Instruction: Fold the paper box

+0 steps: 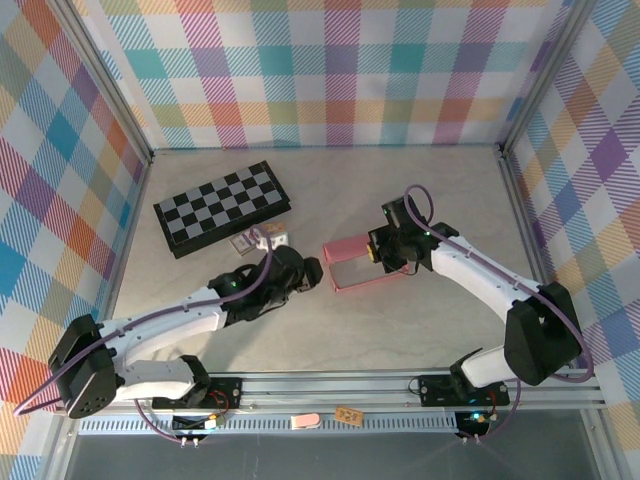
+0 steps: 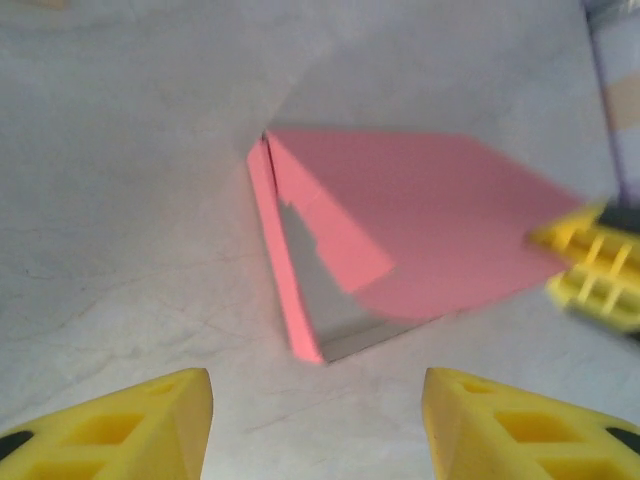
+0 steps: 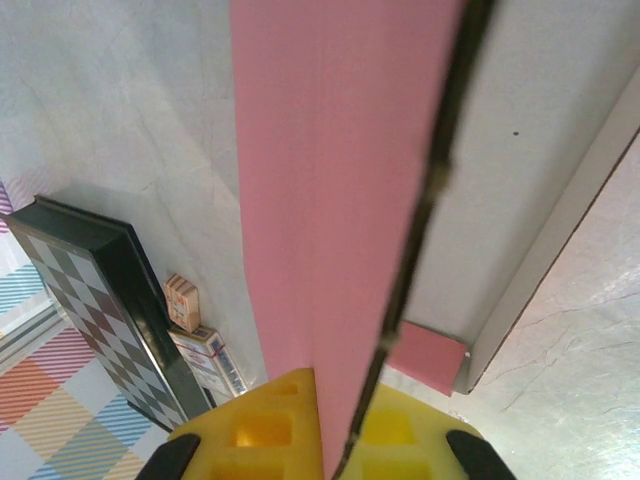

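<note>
Well, your right pincer [image 1: 379,256] clamps the paper box [image 1: 347,248], right of the checkered board [image 1: 222,207]; your left pincer [image 1: 312,272] gapes open just beside it

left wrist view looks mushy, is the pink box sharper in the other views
left wrist: soft all over, paper box edges smeared; right wrist: its pink panel close to the lens is soft, checkered board crisper; top external: sharpest, even light, only faint shadows

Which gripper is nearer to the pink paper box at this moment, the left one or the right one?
Right. The right gripper is shut on the lid of the paper box. The left gripper is open, just short of the box's other end, not touching.
</note>
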